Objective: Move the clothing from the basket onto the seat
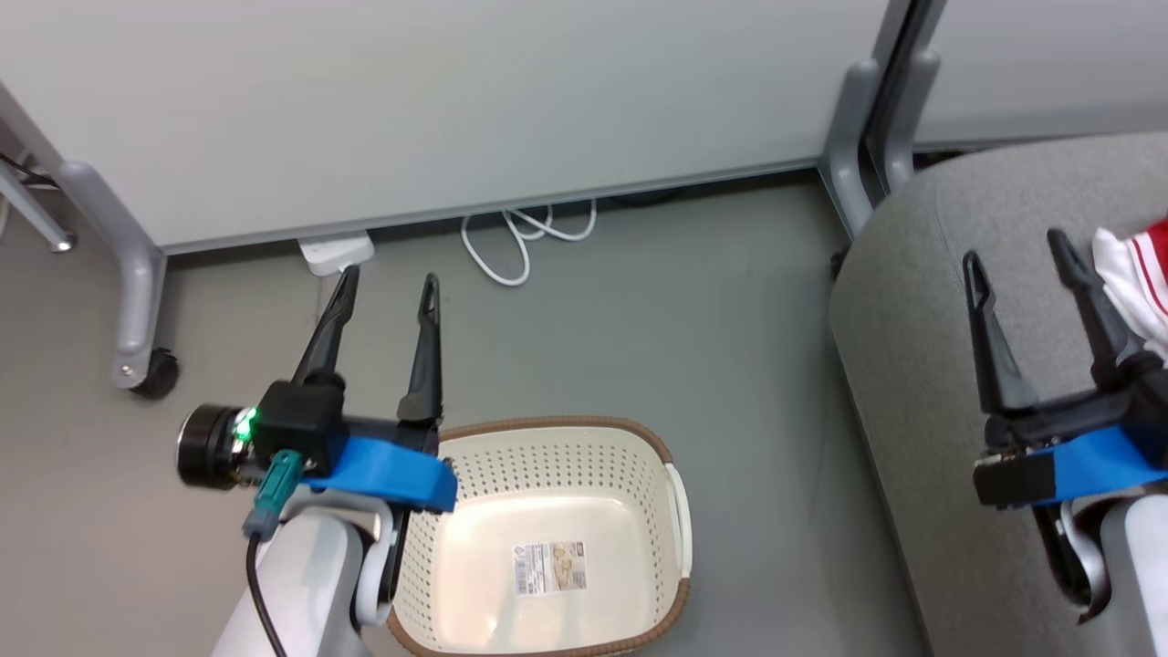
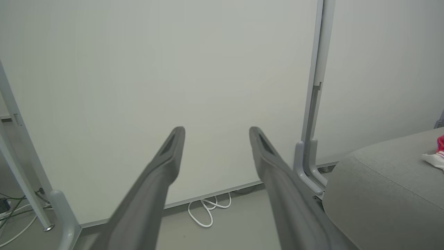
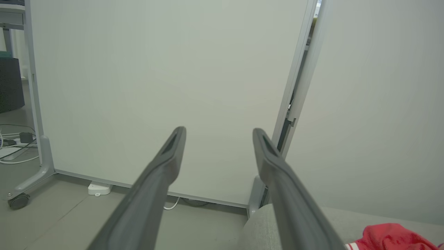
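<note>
- Clothing (image 1: 1136, 274): a red-and-white garment lies on the grey sofa seat (image 1: 912, 319), at the seat's right, just beside the right gripper (image 1: 1015, 248).
- Laundry basket (image 1: 557, 425): stands on the floor with its bare bottom and label sticker (image 1: 550, 566) exposed. Judged: transfer complete or nearly so.
- Left gripper (image 1: 391, 276): jaws wide, holding nothing, over the basket's rear-left rim.
- Right gripper: jaws wide, holding nothing, over the seat.
- Handling: the fabric is probably light, limp and non-fragile. Pinch a raised fold, not a flat panel, and expect drape.

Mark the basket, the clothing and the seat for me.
basket (image 1: 547, 470): head view, perforated back wall.
clothing (image 1: 1136, 274): head view, white striped panel.
seat (image 1: 912, 365): head view, bare grey top.
</note>
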You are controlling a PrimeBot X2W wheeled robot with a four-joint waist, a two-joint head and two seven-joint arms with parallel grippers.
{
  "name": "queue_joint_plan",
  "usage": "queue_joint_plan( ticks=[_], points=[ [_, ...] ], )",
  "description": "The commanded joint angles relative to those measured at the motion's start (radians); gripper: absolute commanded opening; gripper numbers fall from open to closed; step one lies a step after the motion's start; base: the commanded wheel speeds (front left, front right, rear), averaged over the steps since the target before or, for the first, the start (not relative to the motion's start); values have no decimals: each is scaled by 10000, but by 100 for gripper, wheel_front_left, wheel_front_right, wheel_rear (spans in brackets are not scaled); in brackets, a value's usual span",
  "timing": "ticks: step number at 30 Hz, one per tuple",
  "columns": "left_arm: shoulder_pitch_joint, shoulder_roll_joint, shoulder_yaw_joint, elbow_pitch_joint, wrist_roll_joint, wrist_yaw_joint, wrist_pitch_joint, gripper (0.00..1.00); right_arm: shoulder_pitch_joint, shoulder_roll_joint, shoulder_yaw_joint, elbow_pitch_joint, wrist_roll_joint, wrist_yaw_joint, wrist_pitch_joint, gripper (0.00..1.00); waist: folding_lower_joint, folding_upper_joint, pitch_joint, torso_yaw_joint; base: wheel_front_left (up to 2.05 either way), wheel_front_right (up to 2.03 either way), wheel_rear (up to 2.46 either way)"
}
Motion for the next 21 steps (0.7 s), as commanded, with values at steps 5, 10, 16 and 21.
queue_joint_plan(
  ticks=[5,10,16,21],
  points=[
    [1085,-268,899,-283,363,-273,-25,100,1000,466,-169,173,117,1,-33,100,2,0,-792,563,0,0,0],
    [1839,-478,1584,-416,566,-613,-26,100,1700,788,-255,414,147,1,-33,100,2,0,-1132,660,0,0,0],
    [2519,-689,2109,-476,828,-943,-26,100,2256,1157,-336,644,181,1,-33,100,2,0,-1372,656,0,0,0],
    [2792,-794,2337,-406,1025,-1152,-26,100,2487,1324,-249,834,211,1,-33,100,2,0,-1492,652,0,0,0]
  ],
)
